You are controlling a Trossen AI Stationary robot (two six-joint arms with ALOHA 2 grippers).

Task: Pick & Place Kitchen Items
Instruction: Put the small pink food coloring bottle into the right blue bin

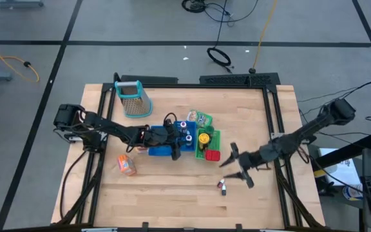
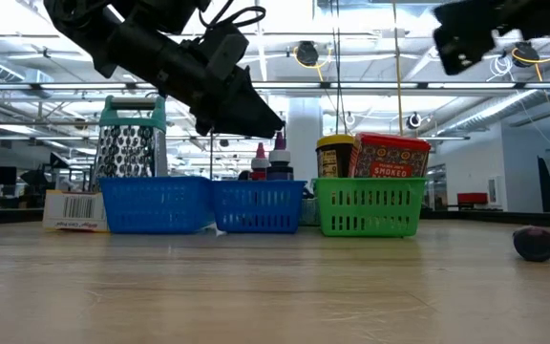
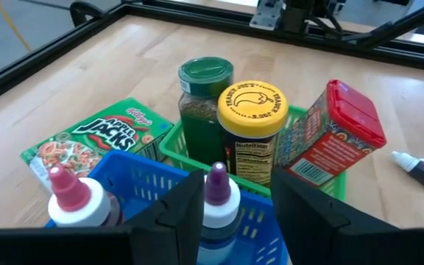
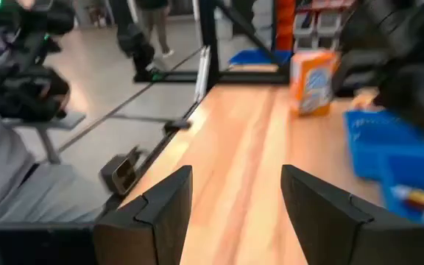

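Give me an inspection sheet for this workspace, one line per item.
Surface: wooden table, bare in front.
Job's things: yellow-lidded jar, green bottle and red block in the green tray; tiny bottles in the blue tray; orange packet and two small bottles loose on the table.
Clutter: grater at the back.
Grippers: left gripper open around a purple-capped bottle; right gripper open, raised, empty.
Cables: loose loops on the floor.
Surroundings: person's legs beyond the table.
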